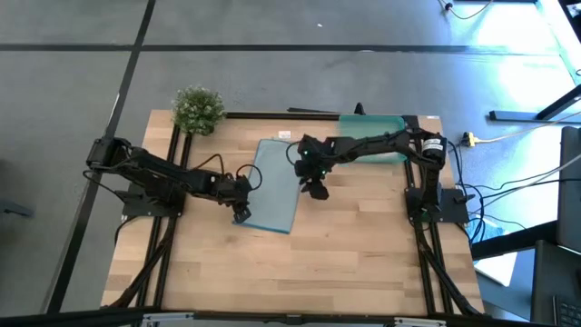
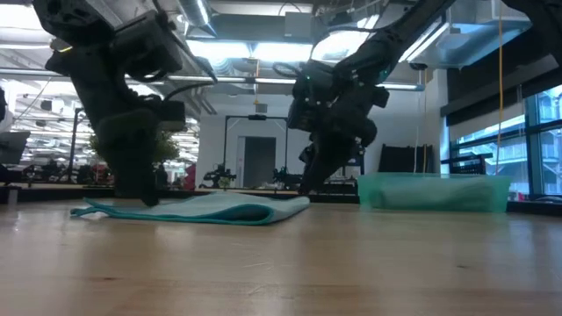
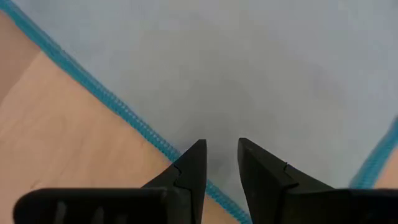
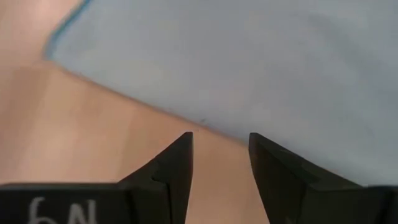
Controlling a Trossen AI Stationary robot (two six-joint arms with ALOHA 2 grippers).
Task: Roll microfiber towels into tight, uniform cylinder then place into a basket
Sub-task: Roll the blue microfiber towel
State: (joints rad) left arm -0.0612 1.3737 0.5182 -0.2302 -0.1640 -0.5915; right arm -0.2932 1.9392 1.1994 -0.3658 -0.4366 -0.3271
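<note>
Towel [image 1: 275,184] is seen lying flat, folded, mid table [image 1: 345,254]. Near corner of towel is met by L claw [image 1: 241,212], tips set w/ a narrow gap just over the blue-stitched hem [image 3: 118,102]; nothing is gripped. R claw [image 1: 315,188] is held at the towel's right edge, fingers parted approx. halfway over bare wood beside the cloth, nothing held. Farther back, teal basket [image 1: 374,127] is placed at the far right, well apart from towel; potted plant [image 1: 198,109] at far left corner.
</note>
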